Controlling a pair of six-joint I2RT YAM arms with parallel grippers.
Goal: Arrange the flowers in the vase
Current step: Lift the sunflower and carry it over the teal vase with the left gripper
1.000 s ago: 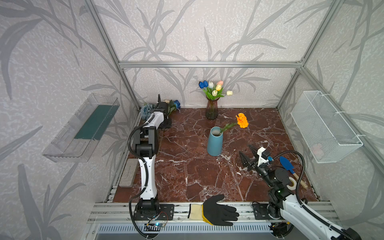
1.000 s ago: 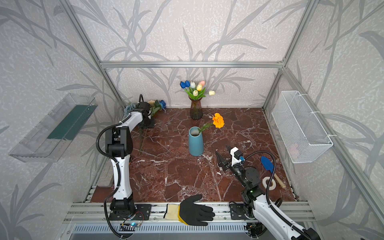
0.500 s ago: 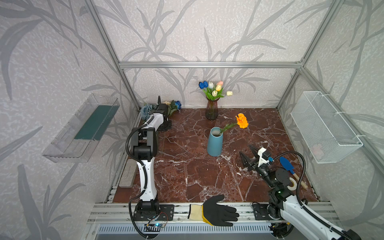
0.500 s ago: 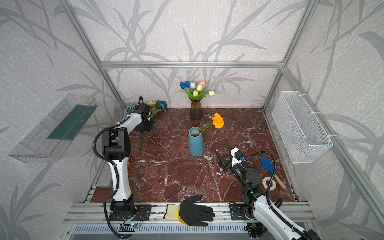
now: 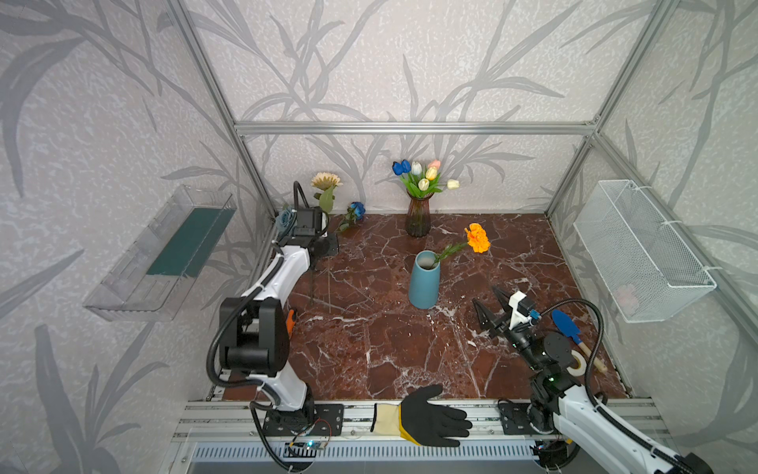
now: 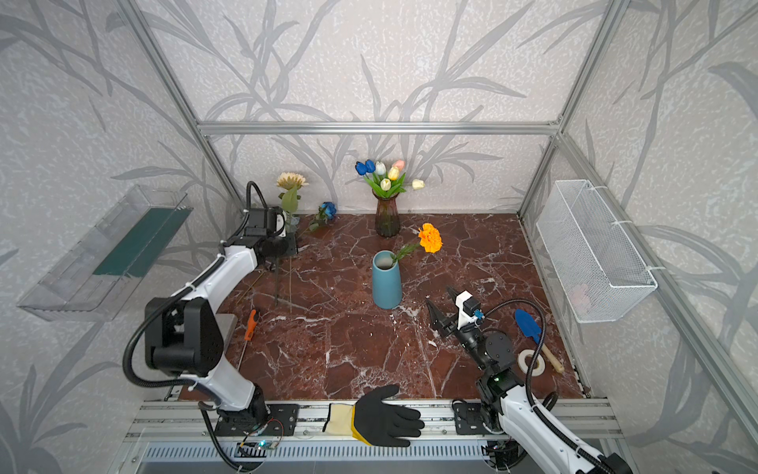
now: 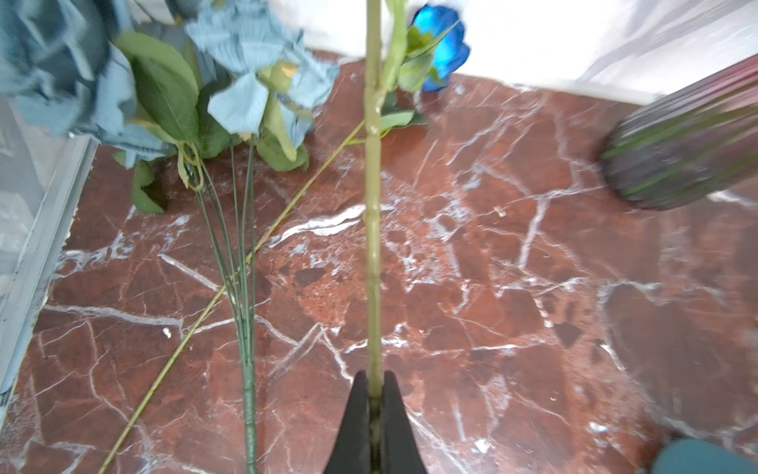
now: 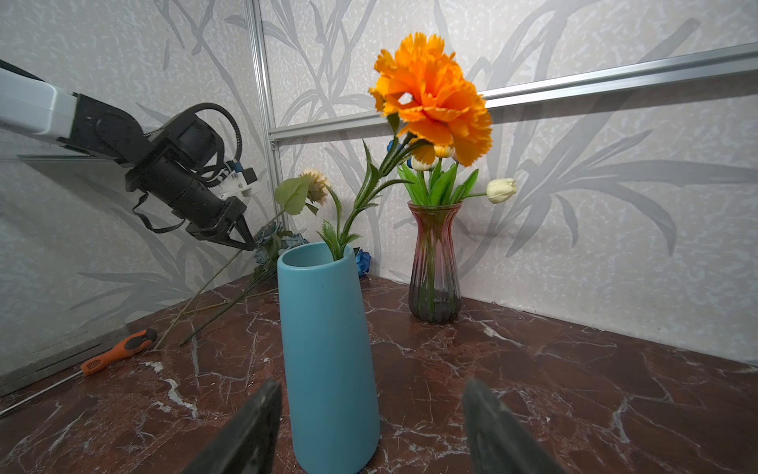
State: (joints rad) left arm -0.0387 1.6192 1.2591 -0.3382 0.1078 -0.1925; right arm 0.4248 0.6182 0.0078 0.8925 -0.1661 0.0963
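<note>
My left gripper [image 7: 374, 385] is shut on the green stem [image 7: 373, 205] of the beige daisy [image 5: 326, 180], holding it tilted up near the back left corner; its lower stem slants to the floor. Beside it the dusty-blue roses [image 7: 246, 61] and the dark-blue rose [image 7: 441, 45] lie on the marble floor. The blue vase [image 5: 424, 283] stands mid-floor with the orange marigold [image 5: 477, 238] leaning out of it. My right gripper [image 5: 486, 296] is open and empty, just right of the vase [image 8: 328, 349] and not touching it.
A glass vase [image 5: 418, 221] of tulips [image 5: 422, 176] stands at the back wall. An orange screwdriver [image 6: 251, 324] lies at the left. A blue trowel [image 5: 568, 326] and tape roll [image 5: 576, 363] lie at the right, a black glove [image 5: 430, 416] on the front rail. A wire basket [image 5: 640, 254] hangs on the right wall.
My left gripper has shut on the daisy's stem and lifted it, so the daisy head now stands up against the back wall. The right arm has barely moved.
</note>
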